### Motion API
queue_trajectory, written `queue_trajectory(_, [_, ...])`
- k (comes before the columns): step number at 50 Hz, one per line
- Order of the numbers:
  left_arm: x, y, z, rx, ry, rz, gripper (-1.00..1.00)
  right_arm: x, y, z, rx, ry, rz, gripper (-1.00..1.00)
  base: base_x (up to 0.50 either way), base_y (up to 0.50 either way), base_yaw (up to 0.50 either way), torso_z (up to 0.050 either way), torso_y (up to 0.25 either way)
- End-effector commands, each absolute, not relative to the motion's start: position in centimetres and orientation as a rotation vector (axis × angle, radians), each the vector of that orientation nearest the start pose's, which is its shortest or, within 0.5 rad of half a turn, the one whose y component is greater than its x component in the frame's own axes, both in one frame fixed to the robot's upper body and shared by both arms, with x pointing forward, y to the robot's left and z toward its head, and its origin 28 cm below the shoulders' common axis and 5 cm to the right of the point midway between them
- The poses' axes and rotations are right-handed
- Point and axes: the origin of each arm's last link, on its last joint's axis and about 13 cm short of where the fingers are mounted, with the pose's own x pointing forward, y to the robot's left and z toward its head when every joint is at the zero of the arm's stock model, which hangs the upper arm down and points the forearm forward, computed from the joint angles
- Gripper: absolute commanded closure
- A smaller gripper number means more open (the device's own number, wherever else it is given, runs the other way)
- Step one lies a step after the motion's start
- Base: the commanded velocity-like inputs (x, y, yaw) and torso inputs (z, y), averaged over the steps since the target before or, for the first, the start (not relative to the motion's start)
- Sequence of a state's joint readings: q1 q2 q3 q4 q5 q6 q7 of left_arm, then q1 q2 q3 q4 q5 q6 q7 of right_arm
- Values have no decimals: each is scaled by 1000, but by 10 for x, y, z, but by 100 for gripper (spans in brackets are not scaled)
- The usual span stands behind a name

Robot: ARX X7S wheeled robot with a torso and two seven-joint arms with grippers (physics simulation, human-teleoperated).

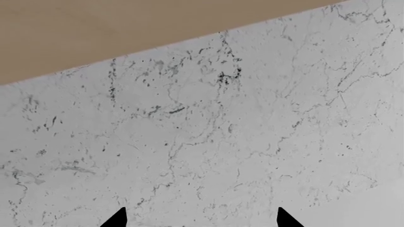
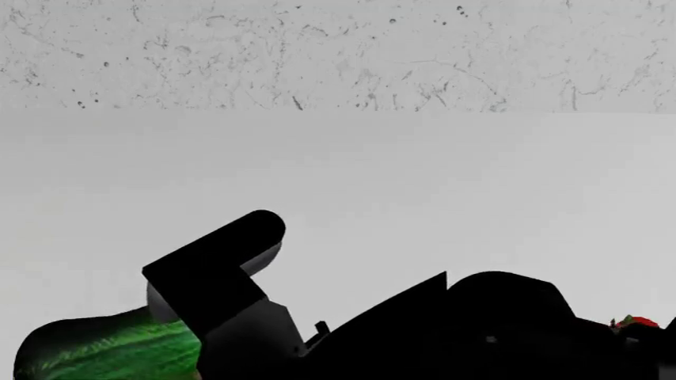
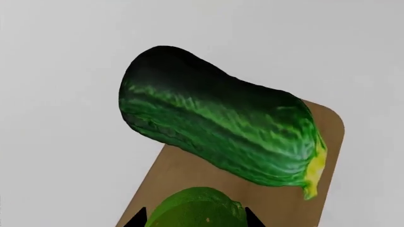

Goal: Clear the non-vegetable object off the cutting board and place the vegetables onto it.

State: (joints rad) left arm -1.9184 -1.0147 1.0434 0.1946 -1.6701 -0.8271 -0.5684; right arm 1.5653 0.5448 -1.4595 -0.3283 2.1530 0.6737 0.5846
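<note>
Left wrist view – wall: the marbled white wall (image 1: 240, 142) fills most of the picture, grey veins and dark specks on a smooth face; a plain tan band (image 1: 126, 28) runs along one edge, and what it is I cannot tell.
Left wrist view – left claw: only two black tips of the left claw (image 1: 200, 218) show, set well apart with bare stone between them – it stands open and has hold of nothing, likely parked clear of the work.
Head view – arms: black arm links cross the low part of the picture over a pale, featureless surface; a speckled wall (image 2: 338, 55) stands behind.
Head view – zucchini: a dark-green striped end of the zucchini (image 2: 106, 348) shows low at the left, partly hidden by an arm.
Head view – strawberry: a small red speck with green, the strawberry (image 2: 636, 322), shows at the right edge behind the arm; whether it lies off the board cannot be told here.
Right wrist view – zucchini: thick, glossy, dark green with lighter stripes and a yellow tip, it lies slantwise, the tip end over the cutting board (image 3: 296, 208) and the dark end overhanging the white surface.
Right wrist view – board: light-brown wood with rounded corners.
Right wrist view – right claw: the dark tips of the right claw (image 3: 192, 215) flank a rounded yellow-green oval (image 3: 189, 208) – it seems to be gripped and brought over the board for placing, though actual contact is not sure.
</note>
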Motion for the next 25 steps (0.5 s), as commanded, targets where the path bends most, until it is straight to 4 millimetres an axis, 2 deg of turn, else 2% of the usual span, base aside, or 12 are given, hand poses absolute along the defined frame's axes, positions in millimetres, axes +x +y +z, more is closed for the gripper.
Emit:
queue_trajectory(1, [233, 282, 408, 227, -148, -204, -100, 225, -23, 247, -164, 742, 1008, 100, 0, 0, 0, 0, 0])
queue_trajectory(23, [233, 283, 406, 226, -148, -199, -100, 228, -24, 238, -142, 770, 1008, 100, 0, 0, 0, 0, 0])
queue_trajectory(24, [233, 283, 407, 225, -149, -199, -100, 228, -24, 238, -146, 766, 1004, -100, 0, 0, 0, 0, 0])
queue_trajectory(25, [233, 283, 407, 225, -148, -199, -100, 228, -24, 238, -147, 767, 1004, -100, 0, 0, 0, 0, 0])
